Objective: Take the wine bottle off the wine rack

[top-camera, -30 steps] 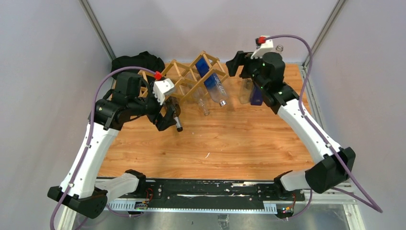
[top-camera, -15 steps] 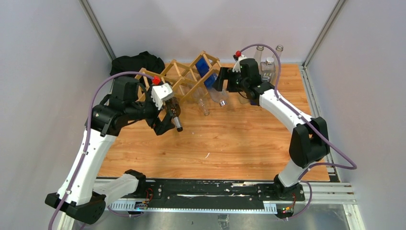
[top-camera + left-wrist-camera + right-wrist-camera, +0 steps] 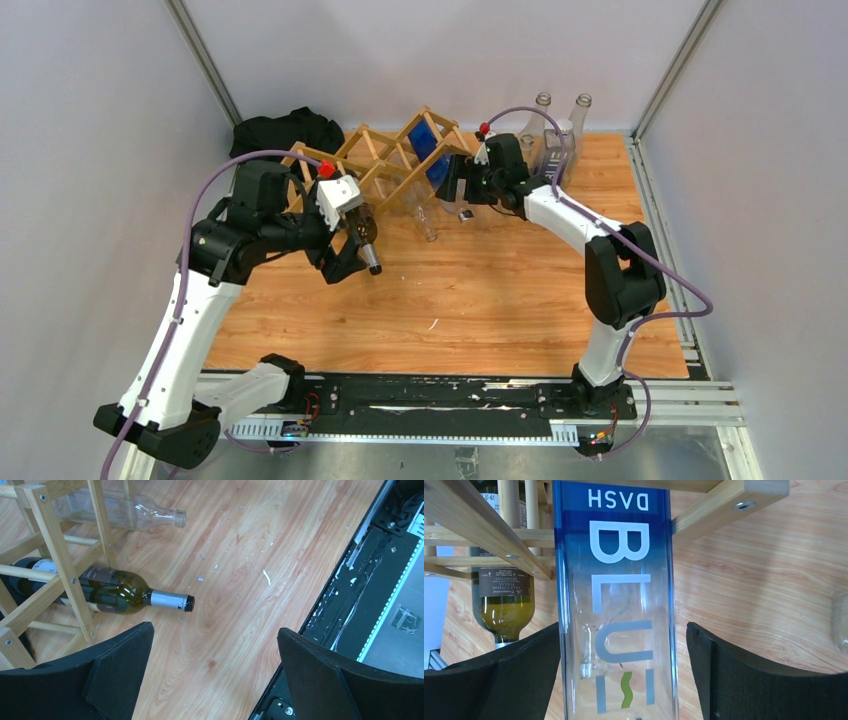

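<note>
While your right gripper [image 3: 623,645] straddled the blue bottle [image 3: 616,605], that bottle lay slanted in an upper cell of the wine rack [image 3: 385,165]. Its long axis ran lengthwise between the pads, clear end out toward the table's near side. Jaws stood wide: left pad at the glass, right pad apart, nothing clamped. Right arm was nearer. Your left gripper [image 3: 215,645] hung fully spread and empty above the dark green bottle [image 3: 117,592] in a bottom cell.
</note>
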You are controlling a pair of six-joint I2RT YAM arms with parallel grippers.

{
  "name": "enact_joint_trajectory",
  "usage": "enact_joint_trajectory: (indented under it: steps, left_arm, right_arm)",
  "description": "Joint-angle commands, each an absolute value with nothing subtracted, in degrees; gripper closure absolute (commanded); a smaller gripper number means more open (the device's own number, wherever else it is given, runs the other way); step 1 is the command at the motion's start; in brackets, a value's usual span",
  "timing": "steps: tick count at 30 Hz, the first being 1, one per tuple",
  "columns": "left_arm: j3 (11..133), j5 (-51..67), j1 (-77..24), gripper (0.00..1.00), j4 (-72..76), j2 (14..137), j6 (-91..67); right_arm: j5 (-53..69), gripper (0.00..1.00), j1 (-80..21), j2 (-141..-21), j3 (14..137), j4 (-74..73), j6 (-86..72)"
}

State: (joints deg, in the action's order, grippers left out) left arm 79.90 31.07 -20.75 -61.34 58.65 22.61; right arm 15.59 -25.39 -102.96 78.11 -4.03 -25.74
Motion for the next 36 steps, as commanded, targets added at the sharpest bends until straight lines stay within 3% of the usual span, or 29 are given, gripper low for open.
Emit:
enact_joint_trajectory:
  steps: [1, 7, 9, 18, 20, 23, 36]
  left_arm:
    - [79.2, 32.56, -20.92, 0.0, -60.73, 57.71, 23.6]
    - [78.69, 32.95, -20.92, 0.0, -60.72, 57.47, 23.98]
    - [78.67, 32.96, -20.92, 0.0, -60.7, 57.34, 23.99]
    - [77.34, 33.47, -20.92, 0.0, -60.72, 56.13, 26.4]
    - [77.05, 33.41, -20.92, 0.0, -60.69, 56.16, 26.84]
    - [76.65, 33.38, -20.87, 0.0, -60.73, 56.11, 27.69]
    - [73.5, 33.94, -20.92, 0.0, -60.73, 54.92, 37.39]
  right_arm:
    - [16.99, 0.06, -26.1, -104.85, 76.89, -1.97, -28.31]
    - [19.69, 0.06, -26.1, -105.58, 76.3, 3.93, -31.86]
    - [20.29, 0.11, -26.09, -105.95, 76.6, 4.41, -32.59]
    - [21.27, 0.66, -26.18, -101.27, 71.26, 7.62, -34.68]
    - [20.61, 0.86, -26.24, -98.81, 68.94, 7.88, -34.88]
    - [20.06, 1.0, -26.49, -94.64, 66.32, 7.98, -34.74]
    - [23.26, 1.0, -27.93, -70.41, 46.36, 6.36, -36.54]
